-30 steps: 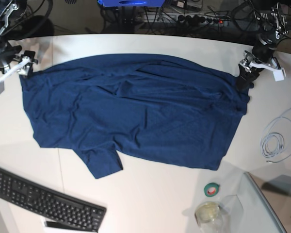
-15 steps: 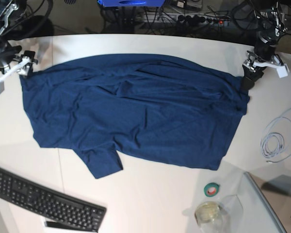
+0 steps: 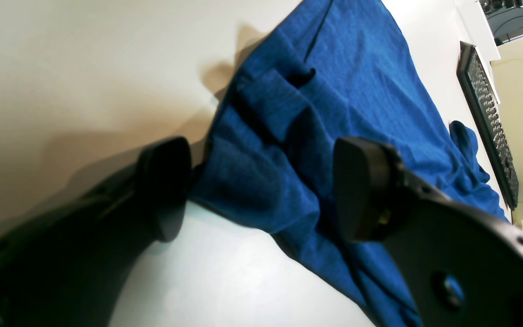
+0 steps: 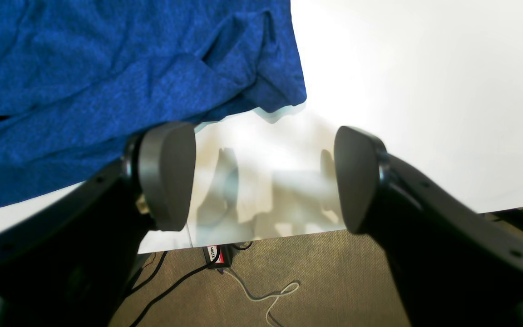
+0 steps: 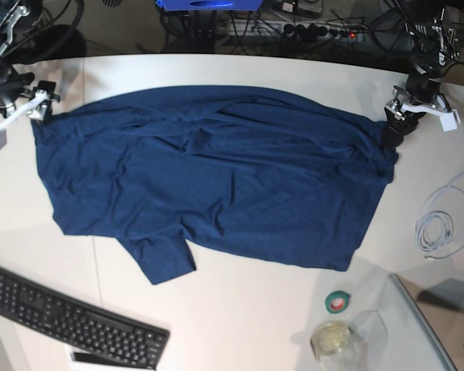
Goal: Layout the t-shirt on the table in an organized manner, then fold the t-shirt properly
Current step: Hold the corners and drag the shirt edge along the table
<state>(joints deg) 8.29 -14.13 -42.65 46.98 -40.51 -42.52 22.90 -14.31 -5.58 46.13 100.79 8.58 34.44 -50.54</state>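
Observation:
The dark navy t-shirt (image 5: pixel 216 174) lies spread and wrinkled across the white table (image 5: pixel 255 309), with one sleeve pointing to the front. My left gripper (image 5: pixel 392 133) is at the shirt's right edge. In the left wrist view it (image 3: pixel 263 186) is open, and a fold of the shirt (image 3: pixel 288 136) lies between its fingers (image 3: pixel 361 186). My right gripper (image 5: pixel 39 108) is at the shirt's far left corner. In the right wrist view it (image 4: pixel 261 177) is open and empty over the table's edge, with the shirt corner (image 4: pixel 284 86) just beyond its fingertips.
A black keyboard (image 5: pixel 73 321) lies at the front left. A green tape roll (image 5: pixel 339 301) and a glass jar (image 5: pixel 332 340) sit at the front right beside a clear panel (image 5: pixel 417 325). A coiled white cable (image 5: pixel 441 224) lies at the right.
My left arm's wrist has shifted slightly back and to the right in the base view, its gripper staying at the shirt's right edge. The right arm and the shirt have not moved.

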